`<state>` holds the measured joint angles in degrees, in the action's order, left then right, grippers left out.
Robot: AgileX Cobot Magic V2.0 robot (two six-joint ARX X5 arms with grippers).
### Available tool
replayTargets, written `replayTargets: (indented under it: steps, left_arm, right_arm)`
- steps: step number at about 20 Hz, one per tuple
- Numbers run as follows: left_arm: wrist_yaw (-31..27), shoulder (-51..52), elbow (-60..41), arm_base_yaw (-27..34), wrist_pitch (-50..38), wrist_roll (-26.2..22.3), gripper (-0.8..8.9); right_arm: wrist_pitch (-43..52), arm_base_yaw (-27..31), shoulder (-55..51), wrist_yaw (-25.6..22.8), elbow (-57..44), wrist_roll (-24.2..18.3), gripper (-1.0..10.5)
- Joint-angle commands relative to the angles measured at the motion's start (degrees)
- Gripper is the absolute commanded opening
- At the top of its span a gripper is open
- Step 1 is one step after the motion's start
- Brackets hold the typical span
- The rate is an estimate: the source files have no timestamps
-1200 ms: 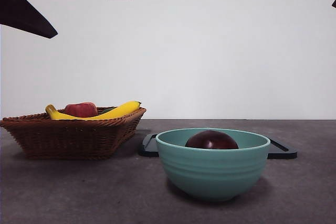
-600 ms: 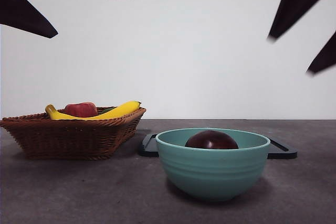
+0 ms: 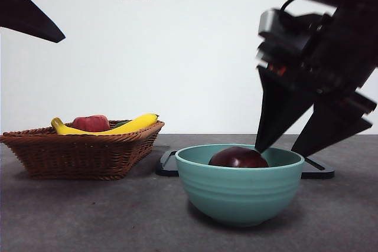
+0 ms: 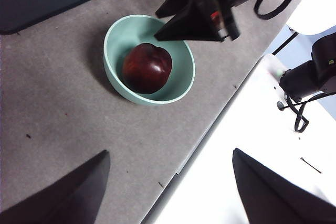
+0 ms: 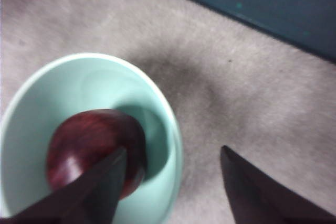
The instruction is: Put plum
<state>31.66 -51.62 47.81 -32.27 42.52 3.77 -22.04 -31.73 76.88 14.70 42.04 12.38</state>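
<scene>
1. The desk [image 3: 88, 216] carries a teal bowl [image 3: 239, 190].
2. The right gripper [image 3: 277, 146] hangs over the bowl's rim, jaws spread, one tip beside the fruit; the left gripper [image 4: 168, 182] waits well apart, jaws spread.
3. The plum [image 3: 238, 158] lies inside the bowl. It looks smooth, slippery and bruisable, so grip across its widest middle, gently.

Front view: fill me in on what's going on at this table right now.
The right gripper hangs over the teal bowl, jaws open, one jaw tip beside the plum that lies inside the bowl. It is not gripping the plum. The left gripper waits apart, open and holding nothing. To one side, a wicker basket holds bananas and a red fruit. A dark tray lies behind the bowl.
</scene>
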Motion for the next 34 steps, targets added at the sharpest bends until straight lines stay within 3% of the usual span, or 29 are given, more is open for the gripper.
replayTargets:
  steps: [1, 7, 13, 18, 23, 29, 34]
  left_arm:
    - [0.26, -0.15, 0.50, -0.37, -0.57, -0.26, 3.74]
    - [0.26, -0.15, 0.50, -0.37, -0.61, -0.28, 3.74]
    - [0.26, -0.15, 0.50, -0.37, -0.52, -0.28, 3.74]
    - [0.26, -0.15, 0.50, -0.37, -0.52, -0.26, 3.74]
    - [0.26, -0.15, 0.50, -0.37, -0.52, -0.26, 3.74]
    - [0.26, -0.15, 0.50, -0.37, -0.28, -0.26, 3.74]
    - [0.26, -0.15, 0.50, -0.37, -0.28, -0.24, 3.74]
  right_arm:
    - [1.29, -0.96, 2.71, -1.33, 0.26, 0.72, 2.2]
    - [3.39, -1.20, 4.37, -1.64, 0.28, 0.70, 0.1]
    - [3.37, -1.14, 4.22, -0.61, 0.94, 1.88, 0.1]
    - [-0.24, -0.87, 4.22, -1.07, 7.06, 2.21, 0.1]
    - [-0.76, 3.63, 5.79, -1.51, 14.08, 1.70, 0.1]
    - [-1.29, 11.50, 17.14, -1.44, 25.94, -0.52, 0.1]
    - [-0.81, 13.51, 27.67, -1.42, 32.68, -1.05, 0.1]
